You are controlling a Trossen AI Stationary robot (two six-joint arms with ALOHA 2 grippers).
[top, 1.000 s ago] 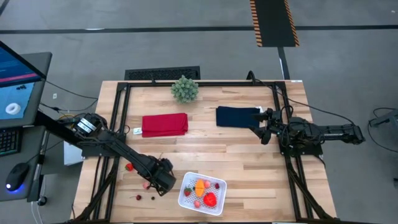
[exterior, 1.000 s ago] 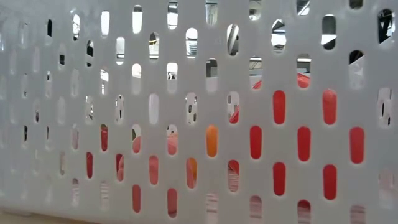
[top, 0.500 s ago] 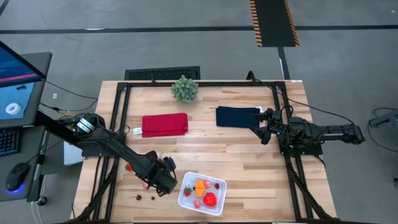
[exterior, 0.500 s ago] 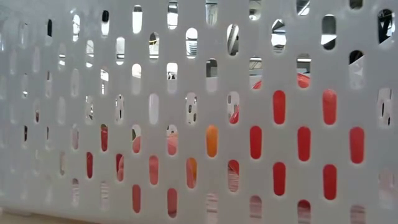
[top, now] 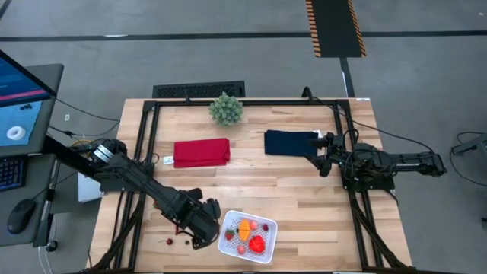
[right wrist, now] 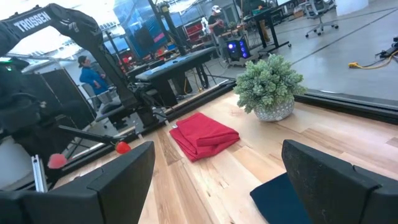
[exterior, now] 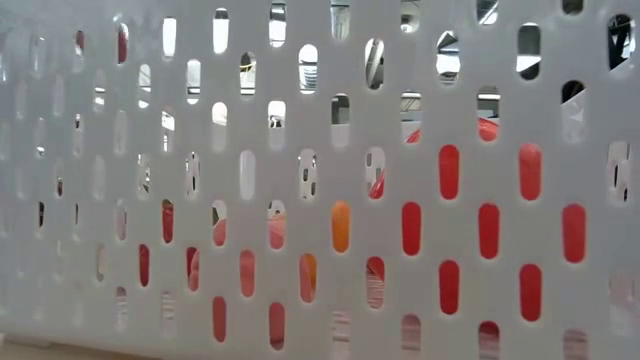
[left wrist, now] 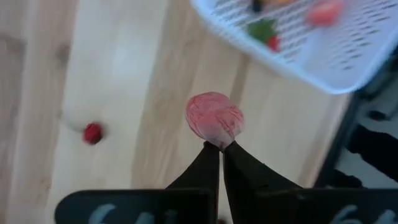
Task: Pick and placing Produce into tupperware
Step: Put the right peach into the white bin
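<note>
- Left gripper (top: 204, 237): near the worktop's front edge, just beside the tupperware's (top: 228, 246) left wall. Fingers (left wrist: 208, 168) are closed, pinching a pinkish piece (left wrist: 214, 117) by its lower edge.
- Tupperware: at the front edge, near the middle. It contains a red pepper-like piece (top: 257, 243), an orange piece (top: 244, 226) and a strawberry (top: 230, 235).
- A dark cherry and a smaller blackish piece lie loose on the worktop toward the front-left corner.
- Right gripper (top: 323, 156): waits at the right edge beside the navy cloth (top: 291, 142), fingers spread wide and holding nothing.
</note>
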